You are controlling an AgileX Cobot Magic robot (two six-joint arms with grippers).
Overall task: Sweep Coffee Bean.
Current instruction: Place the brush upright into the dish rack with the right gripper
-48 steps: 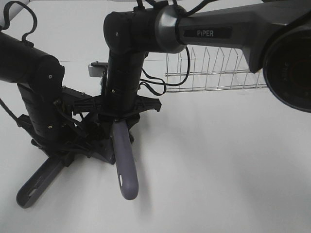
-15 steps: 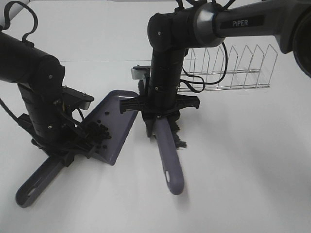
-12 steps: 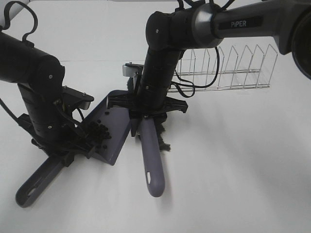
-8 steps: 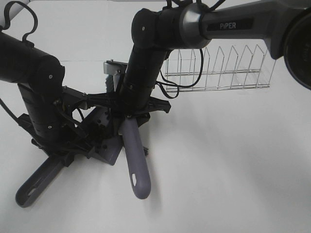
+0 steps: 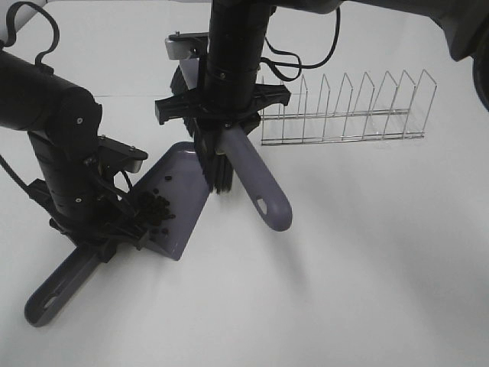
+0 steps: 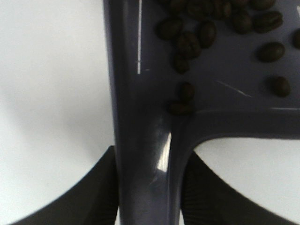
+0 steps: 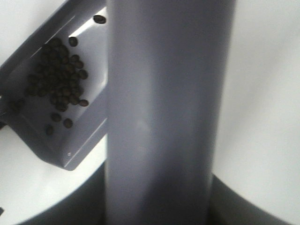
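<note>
Left gripper [image 6: 149, 187] clamps the dustpan [image 5: 186, 191] handle, coffee bean [image 5: 153, 212] piled inside; right gripper [image 5: 223, 130] grips the brush [image 5: 256, 180], bristles at the dustpan's right edge.

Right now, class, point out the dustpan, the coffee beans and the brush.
dustpan [image 5: 186, 187], exterior high view, bare floor of the pan.
coffee beans [image 5: 155, 211], exterior high view, middle of the cluster.
brush [image 5: 249, 170], exterior high view, middle of its handle.
</note>
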